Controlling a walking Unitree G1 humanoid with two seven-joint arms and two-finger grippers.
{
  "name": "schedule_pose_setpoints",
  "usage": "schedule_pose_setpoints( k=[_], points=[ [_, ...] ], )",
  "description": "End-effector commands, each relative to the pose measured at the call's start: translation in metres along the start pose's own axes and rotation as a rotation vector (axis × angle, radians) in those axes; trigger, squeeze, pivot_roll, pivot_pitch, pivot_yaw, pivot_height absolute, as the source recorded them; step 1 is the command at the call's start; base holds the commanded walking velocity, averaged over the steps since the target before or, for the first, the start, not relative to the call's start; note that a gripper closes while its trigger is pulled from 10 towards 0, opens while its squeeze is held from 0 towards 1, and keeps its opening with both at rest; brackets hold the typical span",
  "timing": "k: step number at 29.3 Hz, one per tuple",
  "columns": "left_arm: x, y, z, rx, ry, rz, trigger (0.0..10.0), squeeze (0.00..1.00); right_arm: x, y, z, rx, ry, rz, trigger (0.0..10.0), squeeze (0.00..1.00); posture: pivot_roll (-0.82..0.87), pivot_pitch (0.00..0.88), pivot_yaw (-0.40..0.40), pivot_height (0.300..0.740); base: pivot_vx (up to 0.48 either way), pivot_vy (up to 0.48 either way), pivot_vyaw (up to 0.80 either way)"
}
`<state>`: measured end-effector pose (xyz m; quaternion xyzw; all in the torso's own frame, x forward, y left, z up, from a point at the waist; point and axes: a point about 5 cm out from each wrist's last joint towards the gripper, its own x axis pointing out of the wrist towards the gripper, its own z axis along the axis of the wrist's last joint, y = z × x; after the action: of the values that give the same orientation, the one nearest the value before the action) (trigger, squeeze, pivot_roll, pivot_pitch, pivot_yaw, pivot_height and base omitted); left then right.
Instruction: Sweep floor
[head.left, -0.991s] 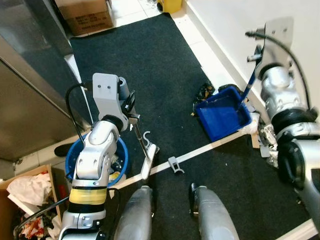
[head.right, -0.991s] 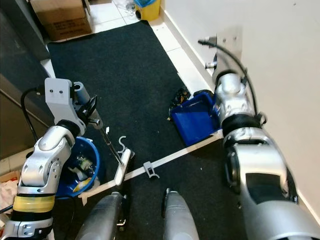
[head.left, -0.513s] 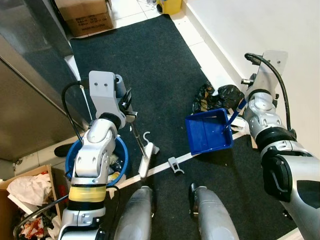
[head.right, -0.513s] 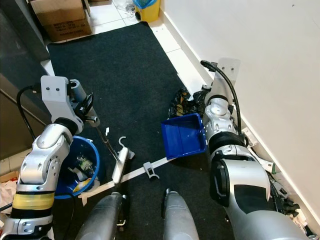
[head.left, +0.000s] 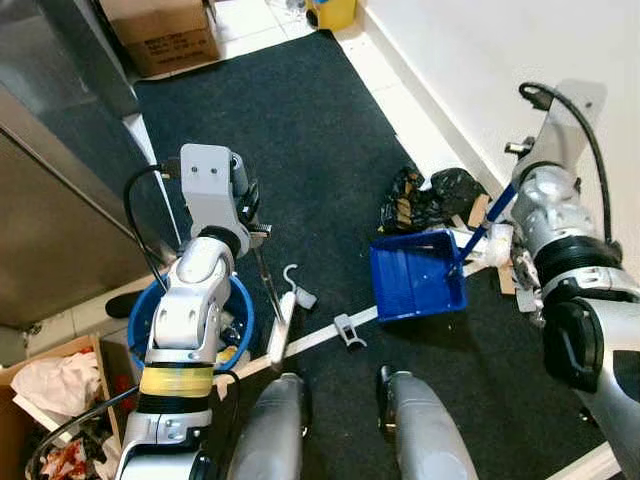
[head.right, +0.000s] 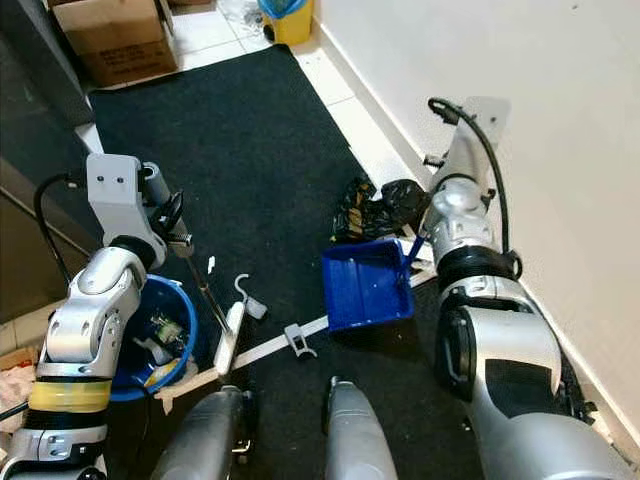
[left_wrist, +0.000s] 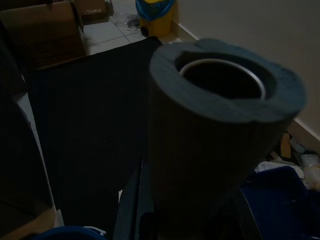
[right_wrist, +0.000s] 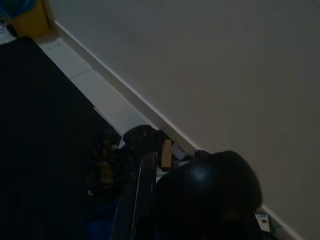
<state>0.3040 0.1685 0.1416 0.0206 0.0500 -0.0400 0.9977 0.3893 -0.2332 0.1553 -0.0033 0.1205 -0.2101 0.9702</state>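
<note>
dustpan: blue
rug: black
bucket: blue
floor tiles: white
bin: yellow
box: brown
wall: white
rubbish bag: black

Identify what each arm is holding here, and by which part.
The left gripper holds the broom at its handle's upper end; the right gripper holds the blue dustpan by the top of its handle.

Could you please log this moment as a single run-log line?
left pincer: shut on broom handle | right pincer: holds blue dustpan by handle | dustpan on black mat, beside black trash pile
</note>
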Motion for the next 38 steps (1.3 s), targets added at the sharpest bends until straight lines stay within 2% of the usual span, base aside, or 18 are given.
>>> schedule_pose_setpoints(
  k=[1,7,13,17,21,27,33,35,38],
  points=[
    [0.001,0.002,0.004,0.029,-0.026,0.006,10.0,0.00,0.001,-0.004,0.011,-0.006,-0.029,-0.002,10.0,0.00,0.08,0.114,-0.029,0.740,0.000,0.000,0.00],
    [0.003,-0.002,0.003,0.028,-0.029,-0.002,10.0,0.00,0.000,-0.007,0.010,-0.007,-0.003,0.001,10.0,0.00,0.07,0.113,-0.030,0.740,0.000,0.000,0.00],
    [0.004,-0.003,0.002,0.028,-0.026,-0.007,10.0,0.00,-0.003,0.000,-0.011,0.025,0.072,0.019,10.0,0.00,0.07,0.113,-0.029,0.740,0.000,0.000,0.00],
    [0.006,-0.003,0.002,0.028,-0.031,-0.003,10.0,0.00,-0.005,0.001,-0.020,-0.022,0.070,0.012,10.0,0.00,0.07,0.115,-0.030,0.740,0.000,0.000,0.00],
    [0.009,-0.002,0.002,0.024,-0.034,0.002,10.0,0.00,-0.007,0.003,-0.027,-0.030,0.074,0.014,10.0,0.00,0.07,0.115,-0.030,0.740,0.000,0.000,0.00],
    [0.020,-0.002,0.000,0.001,-0.027,0.007,10.0,0.00,-0.012,0.011,-0.042,0.020,0.087,0.007,10.0,0.00,0.07,0.115,-0.028,0.740,0.000,0.000,0.00],
    [0.031,0.002,-0.012,-0.069,0.016,0.041,10.0,0.00,-0.016,0.018,-0.052,0.073,0.116,-0.006,10.0,0.00,0.06,0.111,-0.024,0.740,0.000,0.000,0.00],
    [0.037,0.003,-0.017,-0.105,0.030,0.064,10.0,0.00,-0.018,0.021,-0.057,0.119,0.146,-0.003,10.0,0.00,0.06,0.111,-0.024,0.740,0.000,0.000,0.00],
    [0.042,0.004,-0.024,-0.110,0.051,0.093,10.0,0.00,-0.019,0.022,-0.059,0.143,0.157,-0.001,10.0,0.00,0.05,0.109,-0.023,0.740,0.000,0.000,0.00]
  ],
)
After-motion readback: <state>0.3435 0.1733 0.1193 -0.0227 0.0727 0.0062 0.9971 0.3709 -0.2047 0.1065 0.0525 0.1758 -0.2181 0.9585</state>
